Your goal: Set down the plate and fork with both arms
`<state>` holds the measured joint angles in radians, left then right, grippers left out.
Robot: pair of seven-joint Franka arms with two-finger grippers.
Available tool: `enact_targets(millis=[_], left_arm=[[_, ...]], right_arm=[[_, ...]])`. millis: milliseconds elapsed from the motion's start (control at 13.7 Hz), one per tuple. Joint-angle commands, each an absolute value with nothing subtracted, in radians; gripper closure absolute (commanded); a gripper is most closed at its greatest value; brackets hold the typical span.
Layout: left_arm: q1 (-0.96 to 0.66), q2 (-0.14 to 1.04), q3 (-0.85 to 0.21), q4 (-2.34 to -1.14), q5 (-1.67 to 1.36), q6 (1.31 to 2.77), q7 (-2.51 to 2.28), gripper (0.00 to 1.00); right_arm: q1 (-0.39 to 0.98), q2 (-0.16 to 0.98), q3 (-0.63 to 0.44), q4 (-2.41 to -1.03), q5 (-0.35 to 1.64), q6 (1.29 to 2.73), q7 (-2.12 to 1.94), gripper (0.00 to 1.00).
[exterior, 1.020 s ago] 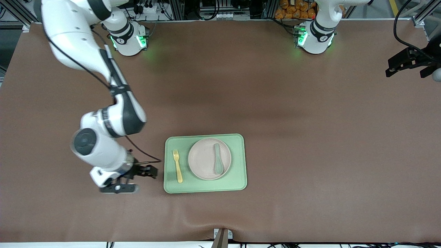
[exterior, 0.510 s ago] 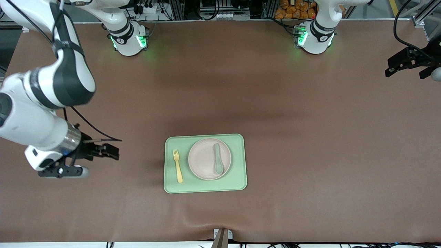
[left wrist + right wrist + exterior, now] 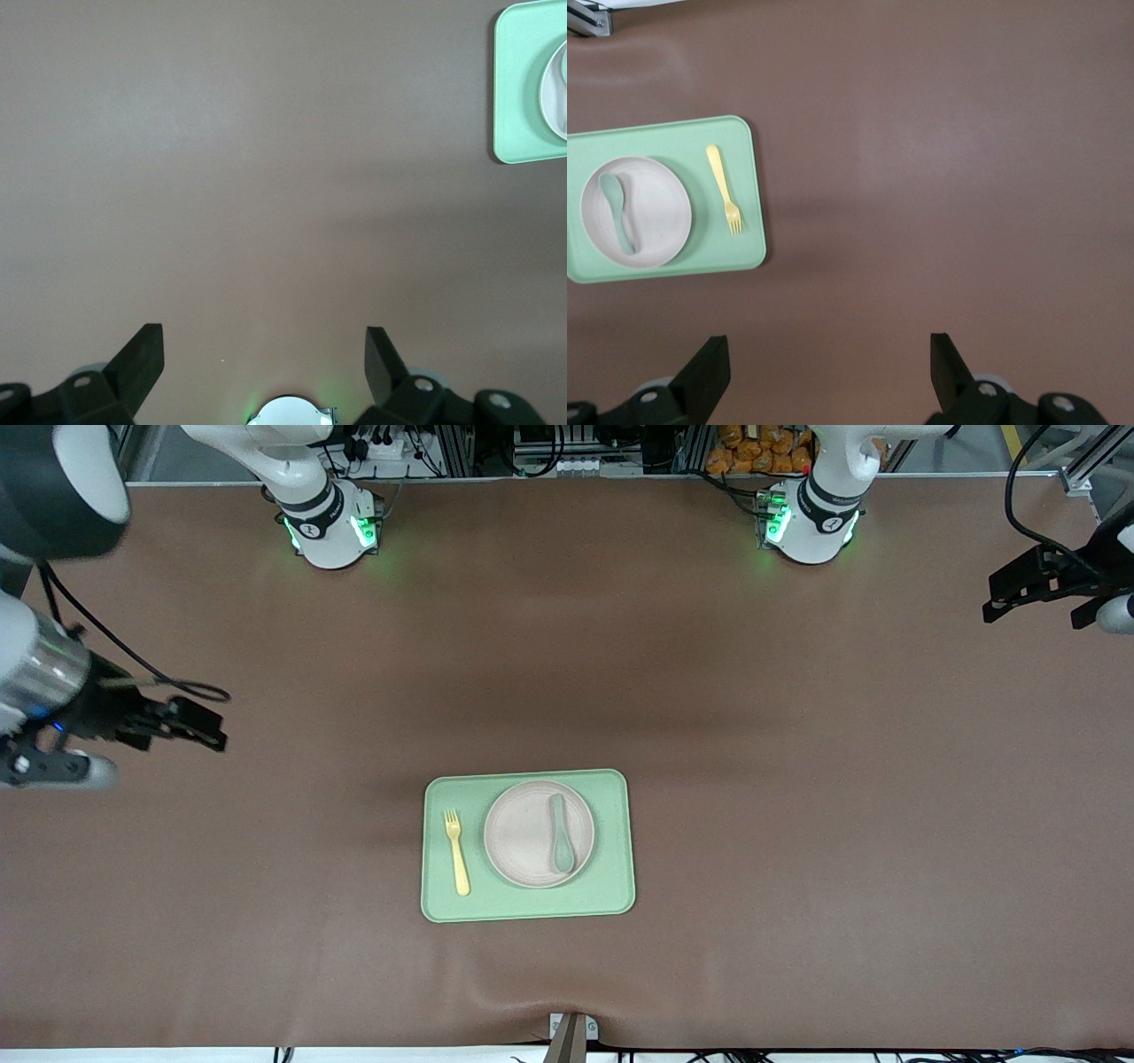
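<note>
— Pulled back, has it? 
— Yes; the right gripper [image 3: 199, 726] has left the tray [image 3: 611, 841] and now hangs, fingers spread and empty, well off toward the right arm's end; the left gripper [image 3: 1010, 598] waits, likewise spread.
— And the tableware?
— Unmoved; the round speckled plate [image 3: 523, 837] sits in the smooth rectangular tray, probably plastic; the fork [image 3: 457, 853] lies beside the plate, a spoon [image 3: 561, 843] on it.

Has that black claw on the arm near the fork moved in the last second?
Yes. The right gripper has pulled away from the tray, toward the right arm's end of the table, and stands open; the fork lies on the tray.
</note>
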<state>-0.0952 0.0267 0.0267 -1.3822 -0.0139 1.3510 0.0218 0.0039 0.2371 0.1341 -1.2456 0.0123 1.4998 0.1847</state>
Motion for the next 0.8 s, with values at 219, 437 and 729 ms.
enact_targets(millis=[219, 437, 729], left_arm=[[-0.091, 0.014, 0.014, -1.388, 0.003, 1.358, 0.046, 0.0], [-0.087, 0.014, 0.014, -1.388, 0.003, 1.361, 0.048, 0.0], [-0.089, 0.014, 0.014, -1.387, 0.003, 1.362, 0.048, 0.0]], right_arm=[[-0.034, -0.113, 0.129, -1.697, 0.006, 1.636, 0.184, 0.0], [-0.038, -0.149, 0.101, -1.752, 0.005, 1.672, 0.169, 0.0], [-0.031, -0.019, 0.081, -1.515, -0.035, 1.58, 0.158, 0.0]])
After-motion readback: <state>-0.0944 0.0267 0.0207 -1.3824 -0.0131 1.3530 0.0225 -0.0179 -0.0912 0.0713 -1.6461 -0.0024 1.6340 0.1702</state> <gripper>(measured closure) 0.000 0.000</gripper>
